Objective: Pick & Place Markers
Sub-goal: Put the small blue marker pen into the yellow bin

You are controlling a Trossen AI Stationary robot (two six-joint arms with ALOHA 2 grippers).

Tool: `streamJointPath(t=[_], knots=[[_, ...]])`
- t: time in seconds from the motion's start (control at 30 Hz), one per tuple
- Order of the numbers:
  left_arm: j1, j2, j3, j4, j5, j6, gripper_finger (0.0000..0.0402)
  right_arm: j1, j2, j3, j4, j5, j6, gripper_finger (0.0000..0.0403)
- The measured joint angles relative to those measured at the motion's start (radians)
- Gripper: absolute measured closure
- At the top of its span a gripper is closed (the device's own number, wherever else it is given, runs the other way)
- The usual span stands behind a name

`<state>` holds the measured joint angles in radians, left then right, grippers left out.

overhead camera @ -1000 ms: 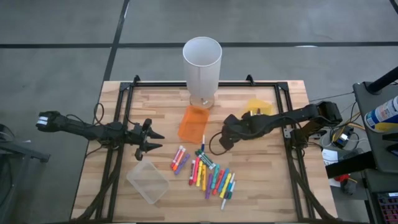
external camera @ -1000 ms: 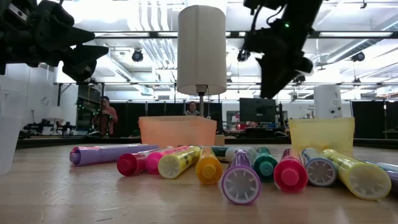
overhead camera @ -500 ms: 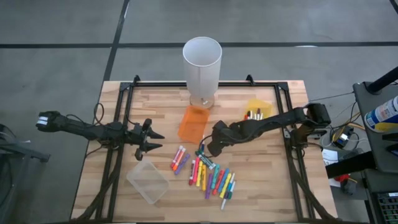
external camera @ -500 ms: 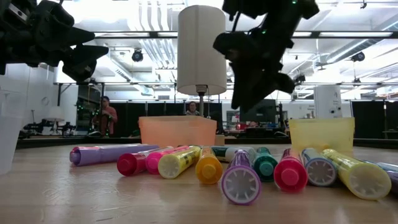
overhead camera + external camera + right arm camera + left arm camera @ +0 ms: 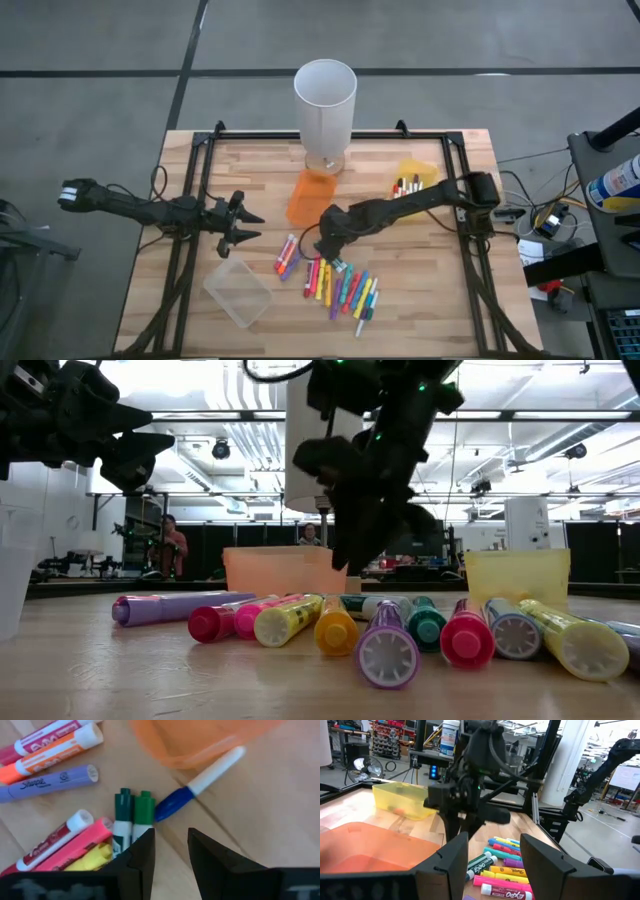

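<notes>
Wooden tabletop (image 5: 250,170) inside a black frame, with a workshop of shelves and lights behind it.

Right gripper (image 5: 322,246) hangs low at the near edge of the orange bin (image 5: 311,198), its two fingers (image 5: 139,857) parted by a narrow gap with nothing between them. Just ahead of those fingertips lie two green-capped markers (image 5: 134,811) side by side, and beside them a blue-capped white pen (image 5: 200,778) whose far end reaches the bin's rim. Other markers (image 5: 340,285) spread in a loose pile nearer the table's front, below and to the gripper's right in the overhead view; a few more sit in the yellow bin (image 5: 416,176) beyond the arm. Left gripper (image 5: 240,222) waits well off to the side, jaws partly open and empty, near the clear bin (image 5: 238,291).
</notes>
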<state>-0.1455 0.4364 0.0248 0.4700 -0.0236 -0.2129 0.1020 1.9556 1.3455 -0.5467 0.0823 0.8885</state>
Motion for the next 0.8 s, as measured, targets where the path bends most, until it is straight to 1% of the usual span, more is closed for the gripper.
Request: streamJointPath(t=[0.13, 0.3, 0.57, 0.8], knots=[[0.0, 0.0, 0.0, 0.0, 0.0, 0.0, 0.0227, 0.007, 0.044, 0.041, 0.0, -0.03, -0.006, 0.0309], [0.0, 0.0, 0.0, 0.0, 0.0, 0.0, 0.0227, 0.025, 0.056, 0.065, -0.003, -0.065, -0.022, 0.0324], [0.0, 0.0, 0.0, 0.0, 0.0, 0.0, 0.0227, 0.064, 0.048, 0.067, -0.001, -0.057, -0.002, 0.0339], [0.0, 0.0, 0.0, 0.0, 0.0, 0.0, 0.0227, 0.065, 0.056, 0.058, -0.003, -0.053, -0.014, 0.0345]])
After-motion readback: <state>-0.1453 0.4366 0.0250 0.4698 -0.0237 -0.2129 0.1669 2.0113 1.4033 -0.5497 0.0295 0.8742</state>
